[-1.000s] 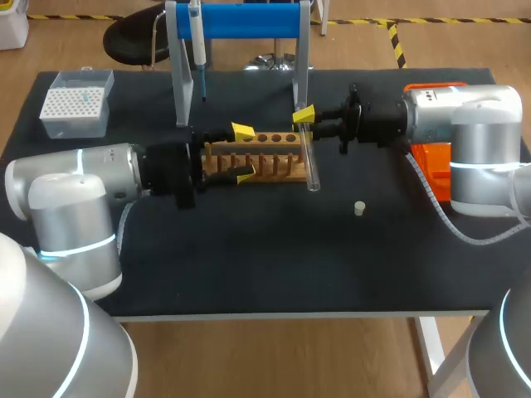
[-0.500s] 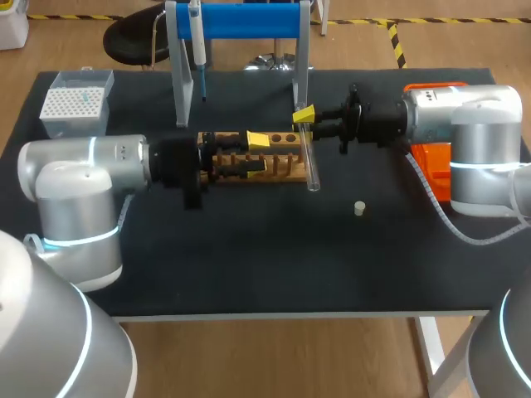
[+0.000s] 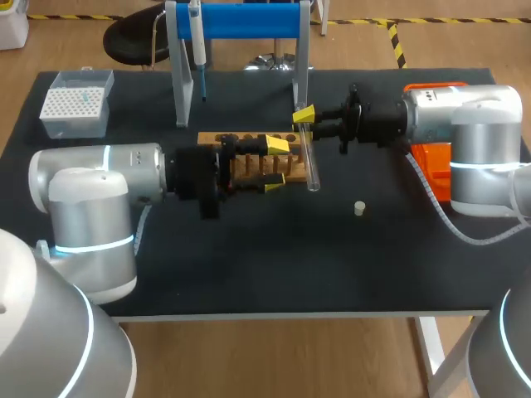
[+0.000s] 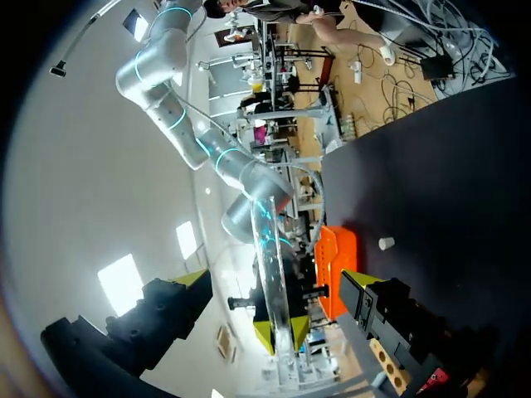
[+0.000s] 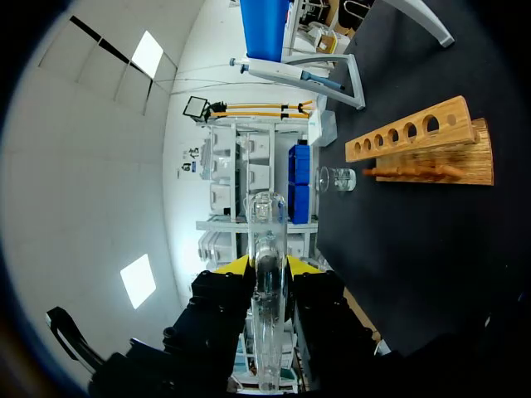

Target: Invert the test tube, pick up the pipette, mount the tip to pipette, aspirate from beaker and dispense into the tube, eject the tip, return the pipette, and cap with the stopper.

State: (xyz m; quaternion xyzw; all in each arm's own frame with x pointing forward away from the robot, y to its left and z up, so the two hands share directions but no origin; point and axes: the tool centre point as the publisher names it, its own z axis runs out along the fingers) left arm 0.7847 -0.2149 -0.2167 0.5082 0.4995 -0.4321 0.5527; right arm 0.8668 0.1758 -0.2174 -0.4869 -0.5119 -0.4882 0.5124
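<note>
My right gripper [image 3: 304, 114] is clamping both yellow tips on the single test tube [image 3: 310, 162], gripping it near one end. The rest of the glass is running down past the right end of the one wooden rack [image 5: 465, 153]. My left gripper [image 3: 275, 164] is hovering over that rack with its two fingers spread wide. In the left wrist view the tube is standing between them, touching neither, so this gripper is holding nothing. One white stopper [image 3: 359, 208] is lying on the black table [image 3: 274, 257], near the tube and apart from it. One pipette [image 3: 197, 41] is hanging on the blue stand [image 3: 249, 18]. One tip box [image 3: 76, 101] is sitting at the far left corner. One beaker [image 5: 336, 178] is standing just beside the rack.
</note>
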